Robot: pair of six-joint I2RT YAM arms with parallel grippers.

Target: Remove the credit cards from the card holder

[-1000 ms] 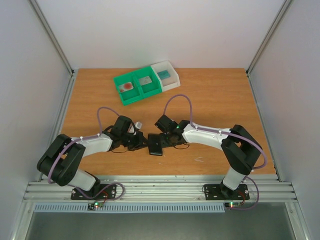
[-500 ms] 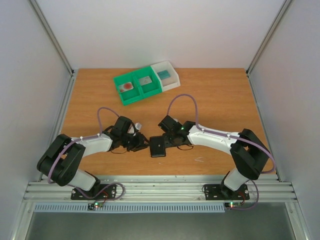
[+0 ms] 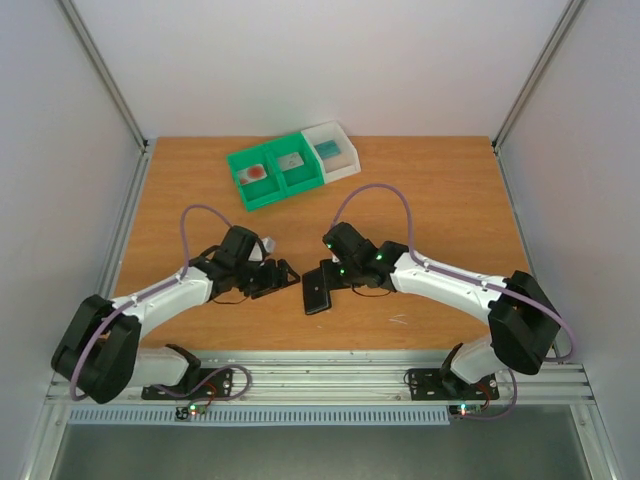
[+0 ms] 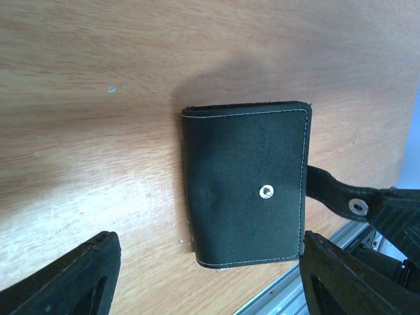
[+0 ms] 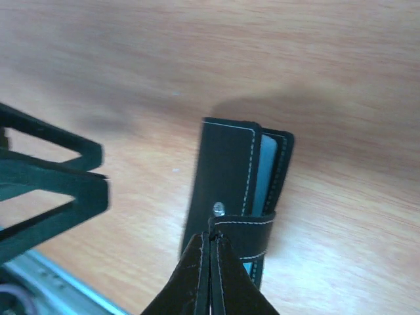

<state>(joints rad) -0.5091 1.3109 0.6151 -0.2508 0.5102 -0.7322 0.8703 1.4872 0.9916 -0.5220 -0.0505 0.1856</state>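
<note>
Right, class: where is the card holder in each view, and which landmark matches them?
Top external: card holder low centre of the table.
Left wrist: centre right, folded, black face up.
Right wrist: lower centre, its clasp tab pinched by the right hand.
Shared landmark: the silver snap on its black face, in both wrist views; a small pale dot in the top view.

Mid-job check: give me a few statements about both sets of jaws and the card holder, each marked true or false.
The right gripper has its jaws shut on the clasp tab of the card holder. True.
The left gripper grips the card holder. False: its jaws stand open, apart from it.
The card holder lies spread flat. False: it lies folded, only a grey-blue sliver inside showing.
A green bin sits beside a white bin at the far side of the table. True.
</note>
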